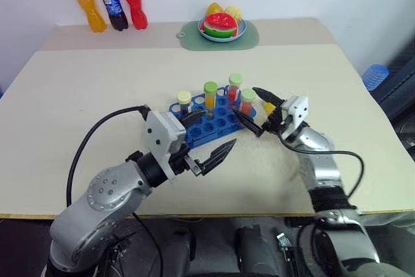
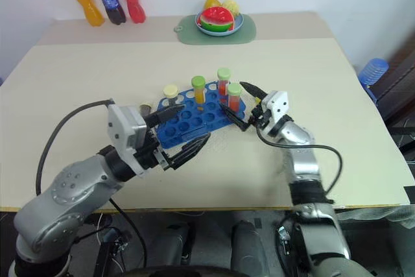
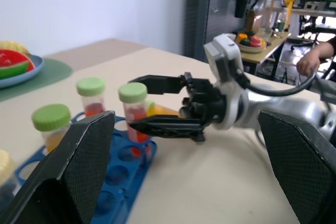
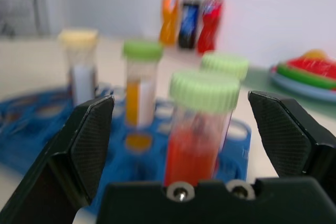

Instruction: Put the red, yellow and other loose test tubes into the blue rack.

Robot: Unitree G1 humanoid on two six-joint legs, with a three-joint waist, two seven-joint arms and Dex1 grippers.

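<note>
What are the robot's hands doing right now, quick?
Left hand: open, holding nothing.
Right hand: open, holding nothing, at a red tube standing in the blue rack.

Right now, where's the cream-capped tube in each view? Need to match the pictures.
Left eye view: cream-capped tube stands at the blue rack's left end, behind the left gripper.
Right eye view: same left end.
Left wrist view: a cream cap sliver at the picture's left edge, likely it.
Right wrist view: upright in the rack.
Shared landmark: the yellow-orange green-capped tube beside it.
</note>
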